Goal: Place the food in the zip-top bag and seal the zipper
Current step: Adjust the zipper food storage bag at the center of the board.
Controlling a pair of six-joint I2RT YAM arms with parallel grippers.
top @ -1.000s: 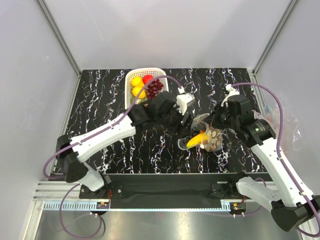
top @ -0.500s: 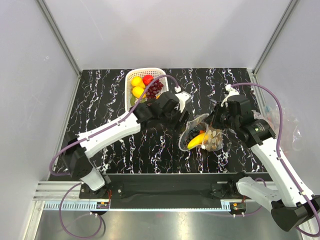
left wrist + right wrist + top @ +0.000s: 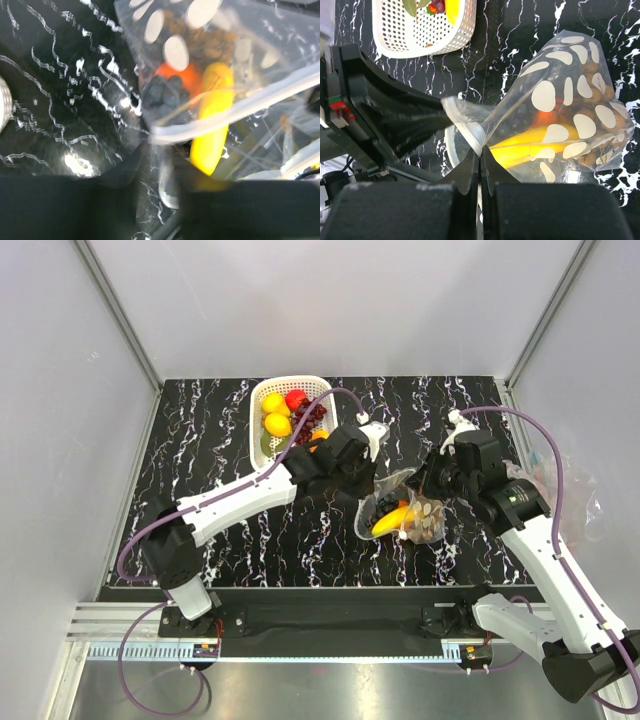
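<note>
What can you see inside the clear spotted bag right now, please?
Through the bag show a banana, an orange, dark grapes and tan nut-like pieces. Its white spots and the fruits themselves cover whatever lies beneath, so more pieces cannot be ruled out.

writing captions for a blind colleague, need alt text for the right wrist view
The right gripper pinches the rim of a clear, white-spotted bag holding a banana and an orange. The left gripper meets the bag's mouth from the left; a white basket sits beyond on the black table.
</note>
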